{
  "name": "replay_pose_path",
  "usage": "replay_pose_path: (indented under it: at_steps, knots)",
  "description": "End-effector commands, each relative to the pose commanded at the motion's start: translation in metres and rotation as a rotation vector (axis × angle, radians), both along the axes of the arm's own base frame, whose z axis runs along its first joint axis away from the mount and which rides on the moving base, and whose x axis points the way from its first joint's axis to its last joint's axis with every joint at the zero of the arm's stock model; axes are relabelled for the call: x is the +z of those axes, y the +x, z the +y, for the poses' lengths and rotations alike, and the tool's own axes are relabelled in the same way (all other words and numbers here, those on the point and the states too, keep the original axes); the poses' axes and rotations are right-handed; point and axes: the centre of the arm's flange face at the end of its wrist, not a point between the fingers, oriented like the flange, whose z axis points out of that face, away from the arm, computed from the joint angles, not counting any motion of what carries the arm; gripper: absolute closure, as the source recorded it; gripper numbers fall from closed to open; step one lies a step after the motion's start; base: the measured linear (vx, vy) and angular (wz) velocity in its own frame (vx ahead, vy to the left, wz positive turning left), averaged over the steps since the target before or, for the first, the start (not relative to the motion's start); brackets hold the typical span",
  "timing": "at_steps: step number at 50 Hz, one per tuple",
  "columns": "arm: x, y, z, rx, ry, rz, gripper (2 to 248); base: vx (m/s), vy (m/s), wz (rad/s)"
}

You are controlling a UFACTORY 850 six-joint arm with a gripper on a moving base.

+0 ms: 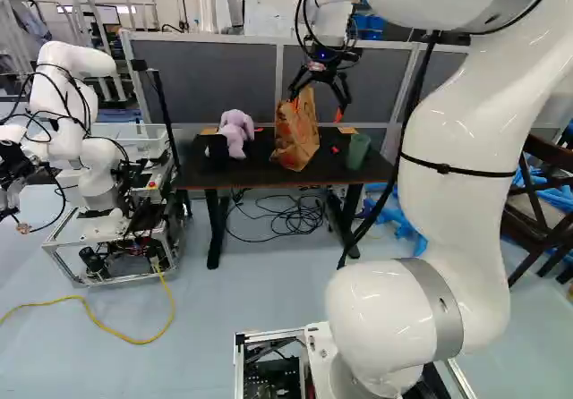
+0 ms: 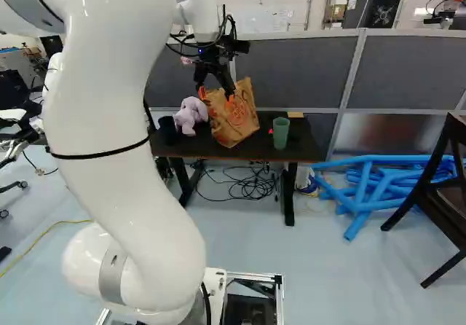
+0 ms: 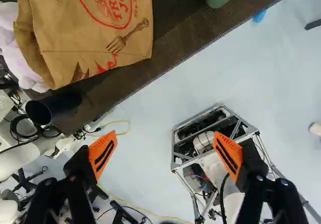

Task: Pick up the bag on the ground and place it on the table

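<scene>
The brown paper bag with red print is on the dark tabletop with a reddish-brown front edge, leaning to one side, its body near that front edge. The black two-finger gripper is at bag-top height in the base views; its fingers stand spread well apart, nothing pinched, and the wrist view shows floor through the gap. In that view the bag lies ahead of the fingers and neither finger overlaps it. Beside the bag sits a lilac plush toy of soft, rounded form; whether the two touch cannot be determined. A black cylindrical cup stands next to the toy, near the table edge. On the bag's other side, a strip of tabletop separates it from a matt green tumbler. A small red object lies between bag and tumbler, and a flat tan block rests behind the tumbler. A grey-panelled partition borders the rear. Coiled black cables lie on the floor under the table. Smooth blue tubes are piled beside it, near a dark wooden chair. The bag's paper is visibly creased; the finger pads are orange and slotted.
</scene>
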Motion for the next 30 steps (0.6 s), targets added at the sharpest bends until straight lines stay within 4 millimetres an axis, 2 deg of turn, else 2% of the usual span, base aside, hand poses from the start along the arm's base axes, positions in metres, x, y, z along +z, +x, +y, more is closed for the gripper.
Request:
replay_pose_path:
  at_steps: [30]
  knots:
    - [-0.042,-0.016,0.001,0.069,-0.02,-0.151,3,0.0,0.0,0.0]
